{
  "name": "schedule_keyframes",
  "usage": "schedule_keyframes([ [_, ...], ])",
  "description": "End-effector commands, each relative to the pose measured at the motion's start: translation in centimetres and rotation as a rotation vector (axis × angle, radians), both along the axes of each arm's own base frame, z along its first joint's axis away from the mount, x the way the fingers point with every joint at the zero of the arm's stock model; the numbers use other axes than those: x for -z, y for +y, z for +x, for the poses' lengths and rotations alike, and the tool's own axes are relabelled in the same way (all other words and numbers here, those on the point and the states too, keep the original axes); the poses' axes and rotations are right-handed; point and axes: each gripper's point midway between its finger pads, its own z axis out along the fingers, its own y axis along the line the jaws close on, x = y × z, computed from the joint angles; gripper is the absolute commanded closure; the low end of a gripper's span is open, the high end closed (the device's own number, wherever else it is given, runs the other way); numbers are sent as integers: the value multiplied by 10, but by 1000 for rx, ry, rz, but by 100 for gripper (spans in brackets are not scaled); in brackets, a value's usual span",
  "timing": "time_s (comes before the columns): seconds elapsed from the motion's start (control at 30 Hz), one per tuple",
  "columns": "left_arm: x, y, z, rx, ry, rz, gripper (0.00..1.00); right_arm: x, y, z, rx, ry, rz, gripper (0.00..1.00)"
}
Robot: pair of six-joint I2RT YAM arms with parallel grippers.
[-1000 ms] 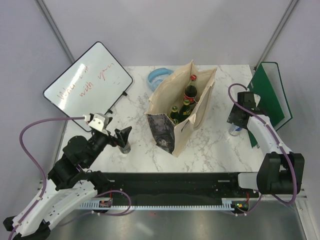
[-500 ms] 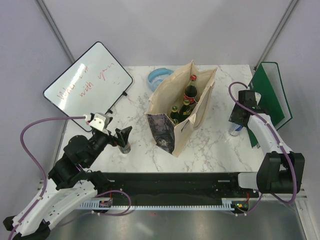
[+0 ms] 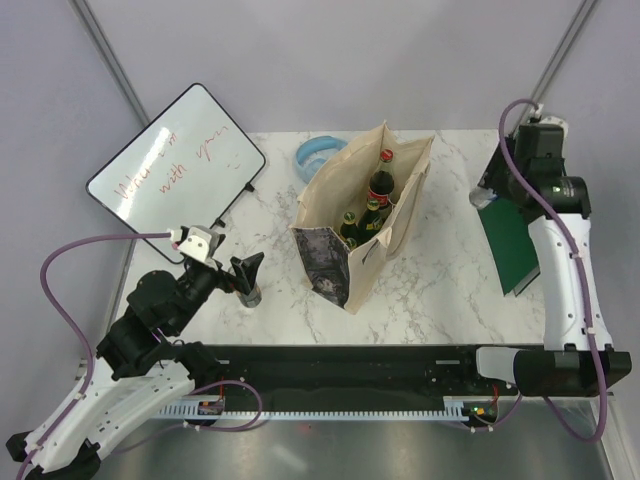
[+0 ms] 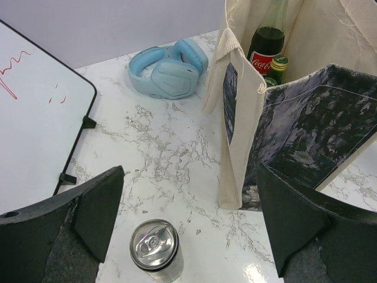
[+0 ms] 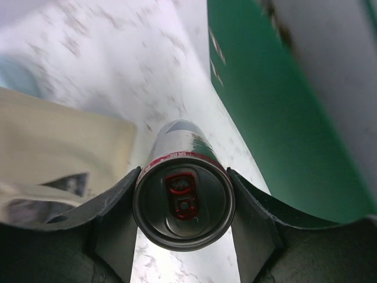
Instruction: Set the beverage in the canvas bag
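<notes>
White marble bench (image 3: 440, 290) carries a tall beige canvas bag (image 3: 365, 225), standing open with dark glass bottles (image 3: 380, 186) inside. Right of the bag, the right tool (image 3: 488, 190) clamps a silver beverage can with a red-rimmed top (image 5: 184, 200), held clear of the bench. Left of the bag, the left tool (image 3: 245, 270) hangs spread wide over a plain silver can (image 4: 155, 250) standing upright.
</notes>
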Motion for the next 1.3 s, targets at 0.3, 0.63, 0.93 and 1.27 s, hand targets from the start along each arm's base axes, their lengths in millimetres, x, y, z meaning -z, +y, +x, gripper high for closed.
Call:
schedule_keyframes([
  [0.3,-11,0,3,-14,-30,-21,0,-255,71,-2,-320,-573,73,100],
  [0.63,-8,-2,4,-6,-21,-13,0,-241,164,4,-545,-560,216,100],
  [0.93,-9,1,3,-16,-29,-16,0,-163,192,22,-556,-364,109,100],
  [1.27,-9,-1,3,-8,-27,-14,0,-127,184,31,-512,-276,14,100],
])
